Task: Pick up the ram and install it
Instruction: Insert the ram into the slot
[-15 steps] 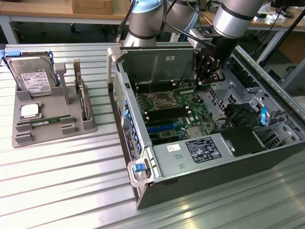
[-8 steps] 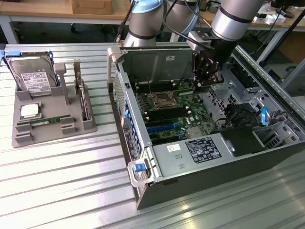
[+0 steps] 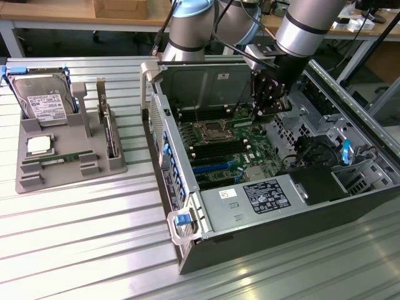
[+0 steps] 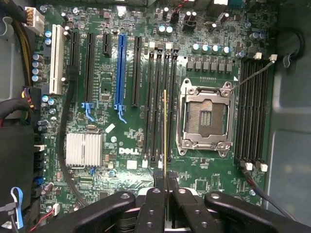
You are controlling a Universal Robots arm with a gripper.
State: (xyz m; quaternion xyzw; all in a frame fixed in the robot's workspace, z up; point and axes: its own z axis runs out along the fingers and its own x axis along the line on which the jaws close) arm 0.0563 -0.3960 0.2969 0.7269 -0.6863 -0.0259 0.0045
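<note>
Black tool [image 4: 165, 187] pinches the thin, edge-on ram [image 4: 165, 131] above the green motherboard [image 4: 121, 141]

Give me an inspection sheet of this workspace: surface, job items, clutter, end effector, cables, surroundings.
Surface: ribbed metal table, bearing an open computer case and a grey tray.
Job's things: ram held edge-on above the motherboard, over the black slots beside the empty CPU socket.
Clutter: hard drive, processor chip and another green stick in the tray.
End effector: end effector shut on the ram, inside the case.
Cables: black cable lying across the motherboard.
Surroundings: wooden benches behind the table.
</note>
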